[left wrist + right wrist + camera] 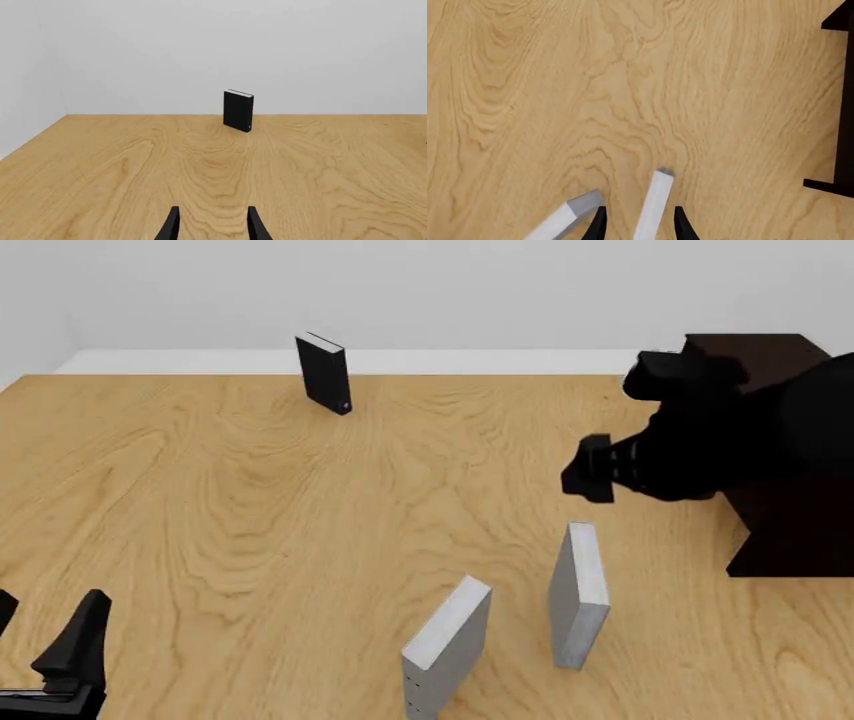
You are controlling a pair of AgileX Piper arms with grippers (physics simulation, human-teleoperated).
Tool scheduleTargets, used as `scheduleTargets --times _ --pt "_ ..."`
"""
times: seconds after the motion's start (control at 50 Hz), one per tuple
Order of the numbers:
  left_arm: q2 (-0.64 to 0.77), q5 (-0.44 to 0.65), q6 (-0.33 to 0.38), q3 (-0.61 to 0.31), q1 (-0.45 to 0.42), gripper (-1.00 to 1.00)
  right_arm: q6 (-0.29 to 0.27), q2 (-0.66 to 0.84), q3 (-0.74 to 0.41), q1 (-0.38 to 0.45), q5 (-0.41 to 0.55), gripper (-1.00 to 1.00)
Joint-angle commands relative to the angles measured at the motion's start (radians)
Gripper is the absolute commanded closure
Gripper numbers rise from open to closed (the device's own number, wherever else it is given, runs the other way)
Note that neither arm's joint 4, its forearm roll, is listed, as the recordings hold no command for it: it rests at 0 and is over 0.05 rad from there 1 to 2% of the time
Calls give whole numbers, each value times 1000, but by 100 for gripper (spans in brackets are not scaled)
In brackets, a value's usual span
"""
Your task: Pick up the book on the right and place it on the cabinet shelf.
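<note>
The book (pixel 579 592), a plain light grey slab, stands upright on its edge at the right front of the table. In the right wrist view its top edge (pixel 653 206) lines up between the two open fingertips of my right gripper (pixel 640 227). In the front view the right gripper (pixel 585 480) hovers above the book, apart from it. The dark cabinet shelf (pixel 790 505) stands at the far right, just beyond the right arm, and its edge (pixel 844 100) shows in the right wrist view. My left gripper (pixel 47 640) rests open and holds nothing at the front left corner.
A grey book with small dark dots on its edge (pixel 445 650) stands tilted just left of the plain one and also shows as (pixel 564 220). A black book (pixel 324 373) stands upright at the back, ahead of the left gripper (pixel 213 227) as (pixel 238 110). White walls border the table.
</note>
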Motion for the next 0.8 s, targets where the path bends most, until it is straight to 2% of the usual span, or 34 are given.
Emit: scheduleTargets --times 0.02,0.18,0.42,0.46,0.54,0.56,0.6,0.62,0.8 --pt "-2 2 0 0 -1 -100 -7 23 21 -12 -21 -100" --pt "-2 2 0 0 -1 -100 15 42 62 0 -58 -100" --pt "-3 2 0 0 -1 -100 -14 91 61 -11 -91 -100" --pt "-3 2 0 0 -1 -100 1 98 58 2 -93 -100" --pt "-3 2 0 0 -1 -100 -3 108 56 -2 -97 -100" --pt "-3 2 1 0 -1 -100 -27 111 57 -16 -96 -100" --pt "-3 2 1 0 -1 -100 -2 110 63 -4 -102 -100" --pt "-3 2 0 0 -1 -100 -16 109 66 -8 -103 -100" --pt "-3 2 1 0 -1 -100 -11 106 111 -11 -140 -100"
